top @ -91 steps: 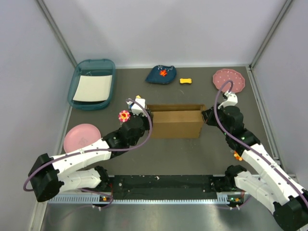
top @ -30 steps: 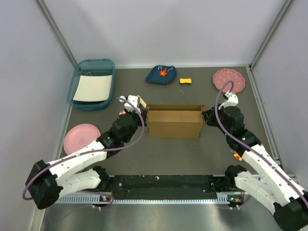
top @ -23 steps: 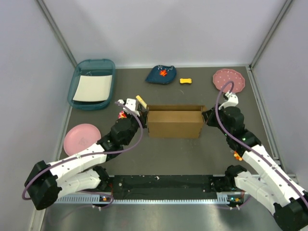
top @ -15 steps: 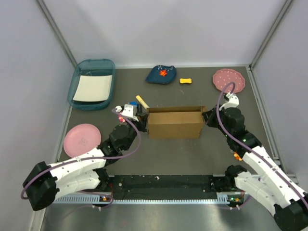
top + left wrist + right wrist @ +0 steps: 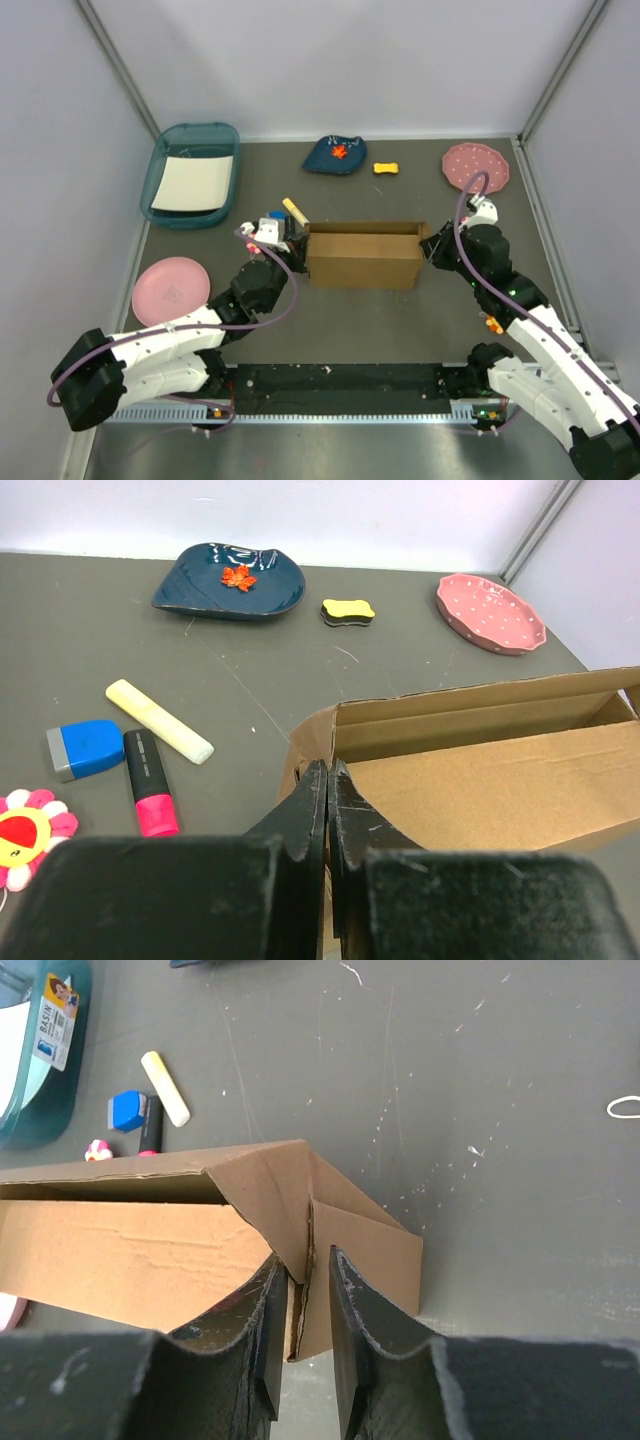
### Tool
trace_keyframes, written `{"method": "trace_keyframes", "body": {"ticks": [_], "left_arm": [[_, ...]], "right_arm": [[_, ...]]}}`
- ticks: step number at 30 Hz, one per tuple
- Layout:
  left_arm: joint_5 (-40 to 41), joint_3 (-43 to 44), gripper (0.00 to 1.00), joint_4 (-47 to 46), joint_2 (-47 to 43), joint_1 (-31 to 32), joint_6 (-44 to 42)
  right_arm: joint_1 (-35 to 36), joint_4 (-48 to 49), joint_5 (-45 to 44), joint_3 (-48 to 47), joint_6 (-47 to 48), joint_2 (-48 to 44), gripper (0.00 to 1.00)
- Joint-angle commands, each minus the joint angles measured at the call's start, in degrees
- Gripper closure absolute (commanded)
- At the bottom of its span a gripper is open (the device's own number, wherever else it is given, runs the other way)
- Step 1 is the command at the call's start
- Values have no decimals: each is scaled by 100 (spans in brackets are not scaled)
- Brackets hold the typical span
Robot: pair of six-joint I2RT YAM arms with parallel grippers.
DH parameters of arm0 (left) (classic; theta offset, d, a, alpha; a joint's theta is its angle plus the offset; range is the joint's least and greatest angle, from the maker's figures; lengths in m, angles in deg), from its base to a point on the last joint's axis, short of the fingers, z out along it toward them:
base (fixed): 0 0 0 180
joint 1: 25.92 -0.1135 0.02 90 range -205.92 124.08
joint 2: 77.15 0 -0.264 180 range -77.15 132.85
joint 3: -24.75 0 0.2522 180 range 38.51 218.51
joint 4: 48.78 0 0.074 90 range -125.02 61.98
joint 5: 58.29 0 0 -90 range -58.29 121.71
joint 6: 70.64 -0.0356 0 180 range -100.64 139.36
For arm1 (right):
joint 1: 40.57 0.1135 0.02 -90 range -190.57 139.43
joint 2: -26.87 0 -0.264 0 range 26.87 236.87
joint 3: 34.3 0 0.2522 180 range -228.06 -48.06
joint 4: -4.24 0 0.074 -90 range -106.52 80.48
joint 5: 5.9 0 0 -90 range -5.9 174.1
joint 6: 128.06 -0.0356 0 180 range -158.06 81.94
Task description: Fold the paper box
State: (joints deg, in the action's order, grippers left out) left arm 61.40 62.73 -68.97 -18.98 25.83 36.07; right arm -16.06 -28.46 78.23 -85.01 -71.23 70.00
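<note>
Top external view: the left fingers (image 5: 296, 244), the paper box (image 5: 362, 262) and the right fingers (image 5: 430, 250) stand in one row across the middle of the surface (image 5: 360, 330).
Left fingers (image 5: 318, 790): pressed fully together, with nothing visible between them. In the left wrist view the tips sit at the top corner of the box's left end wall. I cannot tell whether they touch it or are only just beside it.
Paper box (image 5: 480, 780): it stands about in the middle of the surface with its walls up and its top open. The long axis runs left to right, parallel to the near edge.
Right fingers (image 5: 348, 1310): a little apart, one on each side of the edge of the folded flap at the box's right end (image 5: 340, 1240). The gap looks wider than the cardboard, so the hold seems loose.
Deciding relation: the box lies between the two arms, along its own long axis. Each arm is at its own end, and the right one is on the flap that is not yet tucked. I judge that this flap needs a push to the left, along the axis.
</note>
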Motion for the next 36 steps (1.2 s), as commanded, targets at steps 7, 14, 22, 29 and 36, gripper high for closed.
{"method": "trace_keyframes", "body": {"ticks": [7, 14, 22, 29, 36], "left_arm": [[204, -199, 100, 1312, 274, 28, -133], [230, -32, 100, 1453, 361, 28, -168], [248, 64, 100, 1462, 449, 28, -186], [274, 91, 100, 1488, 449, 28, -194], [256, 73, 100, 1471, 467, 28, -168]], "right_arm": [[45, -1147, -2, -418, 346, 81, 73], [54, -1033, -28, -901, 451, 151, 60], [54, -892, -187, -1166, 566, 362, 60], [54, -708, -160, -1253, 662, 160, 60], [54, -717, -266, -1499, 847, 538, 65]]}}
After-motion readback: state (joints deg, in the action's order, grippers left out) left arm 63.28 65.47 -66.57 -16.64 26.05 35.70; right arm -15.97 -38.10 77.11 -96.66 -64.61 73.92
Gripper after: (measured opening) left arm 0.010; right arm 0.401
